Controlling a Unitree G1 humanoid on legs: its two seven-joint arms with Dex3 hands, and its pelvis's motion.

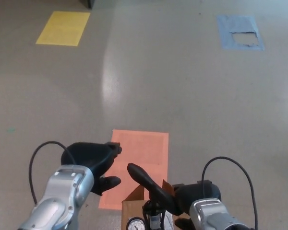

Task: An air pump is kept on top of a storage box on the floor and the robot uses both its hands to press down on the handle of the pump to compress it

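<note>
Since the handle point(151, 187) sits skewed, long axis running far-left to near-right, your two sides aren't symmetric. The air pump point(153, 213) stands on the storage box point(130, 212) at bottom centre. The right robot hand point(198, 194) is on the handle's near-right end; can't tell if it's clamped. The left robot hand point(89, 160) is spread, holding nothing, just left of the free far end with a clear gap. You'd likely need the left moved rightward onto that end before pressing.
</note>
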